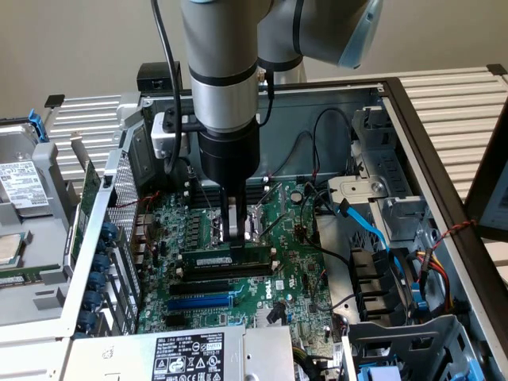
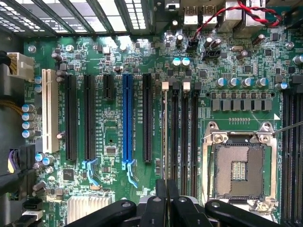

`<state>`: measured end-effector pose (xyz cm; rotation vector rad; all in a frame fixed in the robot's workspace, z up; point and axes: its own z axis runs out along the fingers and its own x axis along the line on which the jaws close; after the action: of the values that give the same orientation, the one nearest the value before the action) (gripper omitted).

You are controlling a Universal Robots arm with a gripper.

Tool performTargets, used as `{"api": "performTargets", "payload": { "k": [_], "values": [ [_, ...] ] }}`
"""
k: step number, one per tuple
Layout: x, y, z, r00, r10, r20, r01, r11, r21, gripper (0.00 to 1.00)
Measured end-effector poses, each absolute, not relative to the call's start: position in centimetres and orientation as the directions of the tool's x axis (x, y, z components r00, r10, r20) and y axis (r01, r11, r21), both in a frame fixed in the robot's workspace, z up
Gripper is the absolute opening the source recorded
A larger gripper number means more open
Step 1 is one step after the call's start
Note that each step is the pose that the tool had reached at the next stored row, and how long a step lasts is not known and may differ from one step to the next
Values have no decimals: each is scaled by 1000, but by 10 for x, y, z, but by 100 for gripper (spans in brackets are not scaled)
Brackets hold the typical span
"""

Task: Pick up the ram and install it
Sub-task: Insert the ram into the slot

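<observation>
**Gripper.** The gripper (image 1: 233, 238) points straight down into the open computer case (image 1: 413, 119), which lies on its side on the slatted bench (image 1: 460, 103). The jaws are clenched on the upper edge of the ram (image 1: 218, 259), somewhat off the stick's middle. In the wrist view the gripper (image 2: 166, 185) has both fingers (image 2: 161, 198) pressed close together, with the ram (image 2: 164, 132) running edge-on between them.

**Ram.** The ram stands upright on the motherboard (image 1: 286, 278), in line with the black memory slots (image 2: 185, 137). It occupies the slot farthest from the CPU socket (image 2: 239, 172). That slot lies just beside a black expansion slot (image 2: 147, 118), and the blue expansion slot (image 2: 127, 118) lies one position further out. In the exterior view the white label on the ram faces the camera. Whether the ram is pressed fully home in its slot cannot be told.

**Surroundings.** The three neighbouring memory slots hold no stick. A blue cable (image 1: 365, 226) runs over the drive bay at the exterior view's right. A labelled power supply (image 1: 186, 357) sits at the near edge of the case. A hard drive (image 1: 20, 182) lies outside the case at the exterior view's left.
</observation>
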<state>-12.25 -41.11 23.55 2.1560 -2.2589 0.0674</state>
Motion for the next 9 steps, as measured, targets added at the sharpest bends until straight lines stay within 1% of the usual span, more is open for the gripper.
{"api": "performTargets", "payload": {
  "k": [9],
  "values": [
    [-123, -411, 234, -47, -998, 43, -999, 46, -19, 12]
  ]
}}
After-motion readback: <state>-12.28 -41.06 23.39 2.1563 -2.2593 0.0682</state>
